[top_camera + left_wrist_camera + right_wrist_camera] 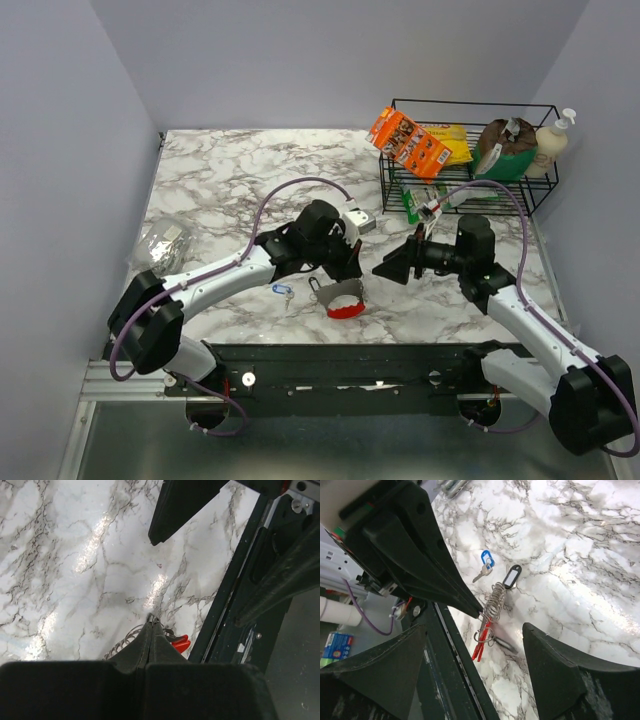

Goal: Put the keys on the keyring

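My left gripper (347, 268) is shut on the keyring (495, 601), a silver coil-like strip pinched near its lower end between the closed fingertips (151, 622). Its red curved piece (480, 645) and a small ring hang below the grip, and a black tag (511, 576) sits at the far end. The red piece (345, 310) lies close to the table's front edge. A blue key (486, 559) tag lies on the marble beyond the keyring, joined to a small silver key (480, 572). From above, the blue key (282, 291) tag is left of the keyring. My right gripper (395, 268) stands open, facing the keyring, fingers apart from it.
A black wire basket (545, 185) at the back right holds snack packets and bottles. A crumpled foil lump (165, 245) lies at the table's left edge. The black rail (330, 355) runs along the front edge, just below the keyring.
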`<state>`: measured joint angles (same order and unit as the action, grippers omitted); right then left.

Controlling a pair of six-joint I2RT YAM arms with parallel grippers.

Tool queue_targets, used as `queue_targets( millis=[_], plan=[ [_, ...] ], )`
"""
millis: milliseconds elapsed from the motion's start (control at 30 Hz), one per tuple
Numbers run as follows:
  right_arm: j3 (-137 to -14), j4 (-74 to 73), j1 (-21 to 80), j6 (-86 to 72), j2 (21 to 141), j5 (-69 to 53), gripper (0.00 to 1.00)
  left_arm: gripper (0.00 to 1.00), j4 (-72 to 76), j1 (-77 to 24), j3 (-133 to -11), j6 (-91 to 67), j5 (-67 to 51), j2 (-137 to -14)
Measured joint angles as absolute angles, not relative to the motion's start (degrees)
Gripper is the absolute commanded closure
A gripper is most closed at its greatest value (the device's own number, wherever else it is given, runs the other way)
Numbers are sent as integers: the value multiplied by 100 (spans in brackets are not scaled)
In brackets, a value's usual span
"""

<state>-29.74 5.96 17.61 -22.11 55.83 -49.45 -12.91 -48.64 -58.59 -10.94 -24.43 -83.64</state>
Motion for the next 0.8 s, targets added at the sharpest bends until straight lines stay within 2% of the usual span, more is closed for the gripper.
queue_targets(
  millis=[233, 667, 800],
  plan=[
    [-2974, 596, 1761, -2202, 5712, -5048, 15, 100, -1153, -4834, -5859, -1319, -2480, -8307],
    [-2934, 596, 1761, -2244, 5983, -4720, 15, 100, -447, -4807, -5745, -1933, -2526, -9262],
    [-2880, 596, 1761, -2241, 5916, -4753, 23, 100, -309, -4762, -5623, -1931, -2652, -9041]
  ],
)
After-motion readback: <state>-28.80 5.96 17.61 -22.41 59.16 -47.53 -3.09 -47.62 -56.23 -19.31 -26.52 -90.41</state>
